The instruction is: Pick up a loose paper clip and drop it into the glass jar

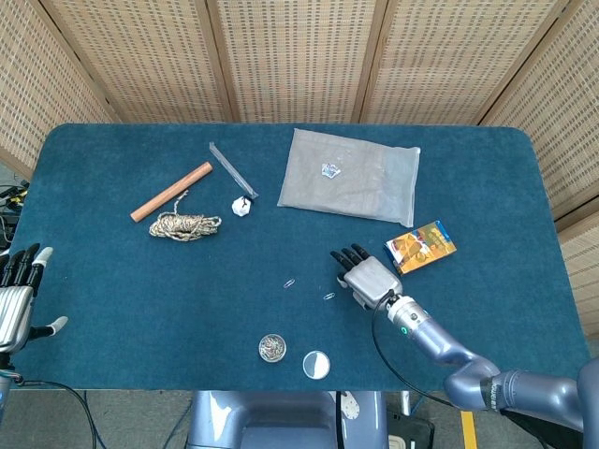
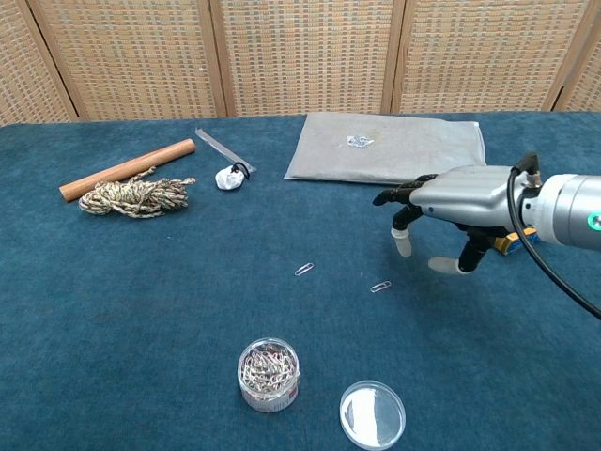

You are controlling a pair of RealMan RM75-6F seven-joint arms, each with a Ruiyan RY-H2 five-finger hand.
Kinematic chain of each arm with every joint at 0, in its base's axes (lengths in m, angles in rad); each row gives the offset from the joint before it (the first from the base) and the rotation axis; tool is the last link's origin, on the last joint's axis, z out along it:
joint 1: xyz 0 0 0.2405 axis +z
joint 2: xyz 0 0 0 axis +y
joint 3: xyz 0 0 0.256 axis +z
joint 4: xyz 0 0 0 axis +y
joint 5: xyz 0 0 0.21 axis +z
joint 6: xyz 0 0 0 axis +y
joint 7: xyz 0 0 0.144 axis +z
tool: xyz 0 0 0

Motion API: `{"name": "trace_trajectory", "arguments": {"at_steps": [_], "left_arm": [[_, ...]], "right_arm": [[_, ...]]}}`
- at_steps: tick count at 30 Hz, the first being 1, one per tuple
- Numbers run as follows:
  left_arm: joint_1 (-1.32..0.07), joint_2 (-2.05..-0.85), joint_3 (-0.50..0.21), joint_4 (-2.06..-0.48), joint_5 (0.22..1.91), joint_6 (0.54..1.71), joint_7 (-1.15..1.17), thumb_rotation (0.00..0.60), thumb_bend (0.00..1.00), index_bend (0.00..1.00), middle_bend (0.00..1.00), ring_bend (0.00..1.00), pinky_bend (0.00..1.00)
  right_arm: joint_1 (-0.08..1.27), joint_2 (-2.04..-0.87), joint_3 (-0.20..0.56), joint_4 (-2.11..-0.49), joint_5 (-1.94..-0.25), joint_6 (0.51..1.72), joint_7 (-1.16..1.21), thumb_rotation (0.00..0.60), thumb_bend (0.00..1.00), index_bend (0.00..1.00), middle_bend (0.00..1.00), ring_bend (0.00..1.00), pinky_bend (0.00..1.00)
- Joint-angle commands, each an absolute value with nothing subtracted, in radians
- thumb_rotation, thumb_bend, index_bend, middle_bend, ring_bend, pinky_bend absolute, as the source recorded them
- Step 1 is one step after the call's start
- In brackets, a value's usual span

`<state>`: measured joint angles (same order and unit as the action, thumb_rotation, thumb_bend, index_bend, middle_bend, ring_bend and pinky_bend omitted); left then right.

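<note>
Two loose paper clips lie on the blue cloth: one (image 2: pixel 304 269) (image 1: pixel 289 282) left of centre and another (image 2: pixel 380 287) (image 1: pixel 329 296) to its right. The small glass jar (image 2: pixel 269 375) (image 1: pixel 272 348), holding several clips, stands near the front edge, its round lid (image 2: pixel 373 414) (image 1: pixel 316 364) flat beside it. My right hand (image 2: pixel 451 202) (image 1: pixel 367 276) hovers above the cloth, up and to the right of the second clip, fingers spread and holding nothing. At the table's left edge my left hand (image 1: pixel 17 295) is open and empty.
At the back left are a wooden dowel (image 1: pixel 171 191), a rope bundle (image 1: pixel 184 225), a clear strip (image 1: pixel 231 169) and a small white object (image 1: pixel 241 208). A grey plastic bag (image 1: pixel 351 175) lies at the back centre. An orange box (image 1: pixel 420 247) sits just beyond my right hand.
</note>
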<state>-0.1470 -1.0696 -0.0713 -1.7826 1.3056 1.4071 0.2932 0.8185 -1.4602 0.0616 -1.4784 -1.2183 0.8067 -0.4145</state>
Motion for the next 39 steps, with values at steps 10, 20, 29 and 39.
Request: {"name": "trace_trajectory", "arguments": {"at_steps": [10,20,29,39], "left_arm": [[-0.150,-1.064,-0.078,-1.776,1.290,1.397,0.278,0.600,0.00,0.00,0.00,0.00,0.00],[-0.156,-1.064,-0.082,-1.771,1.275,1.383,0.273,0.600,0.00,0.00,0.00,0.00,0.00],[-0.155,-1.063,-0.080,-1.774,1.277,1.387,0.273,0.600,0.00,0.00,0.00,0.00,0.00],[-0.155,-1.059,-0.080,-1.775,1.281,1.387,0.265,0.600,0.00,0.00,0.00,0.00,0.00]], "right_arm": [[0.834,-1.586,0.108,-1.363,-1.234,0.797,-0.290,0.600,0.21,0.46,0.00,0.00,0.00],[0.847,-1.618,0.112,-1.323,-1.216,0.769,-0.285,0.600,0.28,0.48,0.00,0.00,0.00],[0.849,-1.625,0.107,-1.314,-1.213,0.766,-0.292,0.600,0.30,0.49,0.00,0.00,0.00],[0.859,-1.648,0.109,-1.301,-1.192,0.753,-0.311,0.600,0.30,0.50,0.00,0.00,0.00]]}}
